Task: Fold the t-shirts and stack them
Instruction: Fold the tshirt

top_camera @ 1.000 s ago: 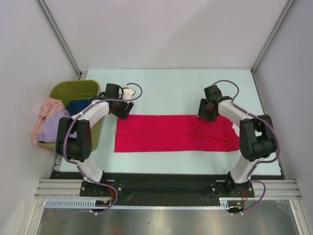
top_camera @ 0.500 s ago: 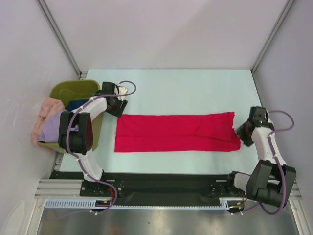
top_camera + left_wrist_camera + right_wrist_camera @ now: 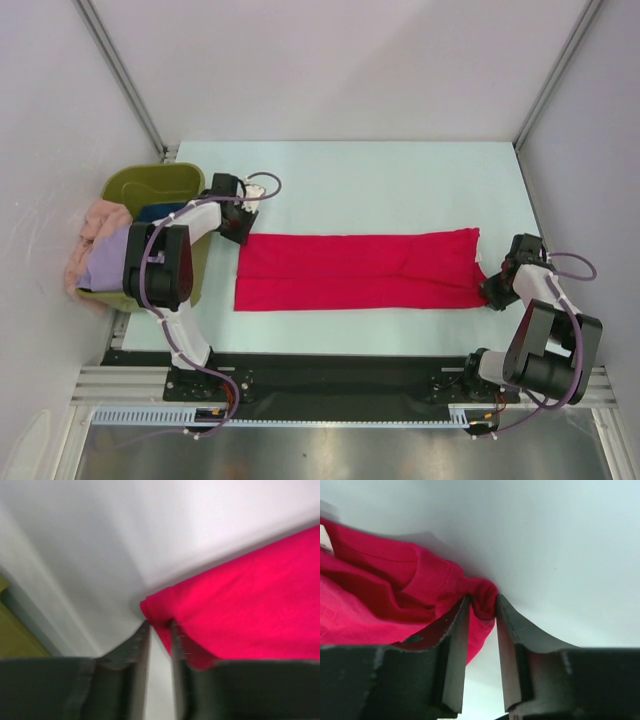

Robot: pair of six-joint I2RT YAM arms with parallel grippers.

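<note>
The red t-shirt (image 3: 360, 270) lies folded into a long flat strip across the table. My left gripper (image 3: 238, 231) is at its far left corner. In the left wrist view the jaws (image 3: 158, 625) are nearly closed, with the red corner (image 3: 155, 607) pinched between the tips. My right gripper (image 3: 494, 293) is at the shirt's near right corner. In the right wrist view its jaws (image 3: 482, 607) are shut on a bunched fold of red cloth (image 3: 482, 592). Peach-pink (image 3: 95, 225), lavender (image 3: 105, 262) and dark blue (image 3: 160, 213) shirts sit in the tub.
The olive-green tub (image 3: 150, 183) stands at the table's left edge, beside the left arm. Grey walls enclose the table on the left, right and back. The pale table surface (image 3: 380, 185) lies beyond the shirt.
My right arm swung from the shirt's far right edge out and down to its near right corner. My left gripper shifted slightly onto the far left corner. The shirt's right end is slightly ruffled.
</note>
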